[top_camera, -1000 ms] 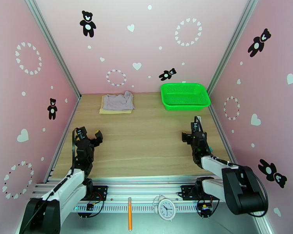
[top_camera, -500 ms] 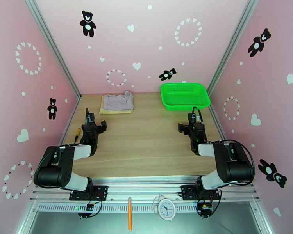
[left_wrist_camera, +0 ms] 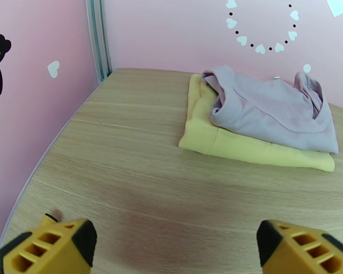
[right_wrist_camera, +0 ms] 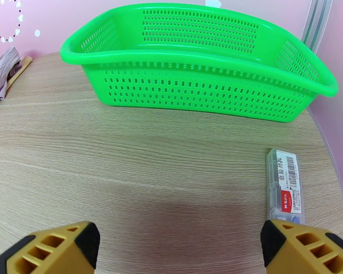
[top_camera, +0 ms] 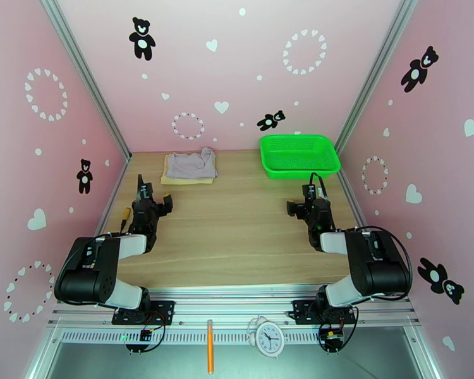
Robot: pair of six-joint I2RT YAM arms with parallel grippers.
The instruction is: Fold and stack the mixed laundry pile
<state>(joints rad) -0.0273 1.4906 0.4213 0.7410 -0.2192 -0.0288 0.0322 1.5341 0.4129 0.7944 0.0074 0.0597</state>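
Left gripper (left_wrist_camera: 171, 250): jaws spread wide, nothing between them, over bare wood near the left edge of the tabletop (top_camera: 237, 241). Yellow-and-black fingers (left_wrist_camera: 52, 247) point toward the far-left corner.

Ahead of it, well apart: both laundry pieces are at the far-left corner, close to the back wall. The tan-yellow piece (left_wrist_camera: 244, 149) lies flat on the wood, folded into a rough rectangle. The lilac-grey garment (left_wrist_camera: 272, 110) sits on top of it, also folded but looser, with raised folds at its left and right ends. The tan edge sticks out along the near and left sides. Neither gripper touches either piece.

Right gripper (right_wrist_camera: 176, 250): also wide open and empty, near the right edge of the tabletop, pointing at the far-right corner.

Ahead of it: a green mesh basket (right_wrist_camera: 194, 60) upright in the far-right corner; the overhead view shows no cloth in it. A clear plastic case (right_wrist_camera: 284, 186) with a barcode label lies flat on the wood by the right edge, between the right gripper and the basket, touching neither.

Both arms are tucked in, with their elbows back toward the near edge.
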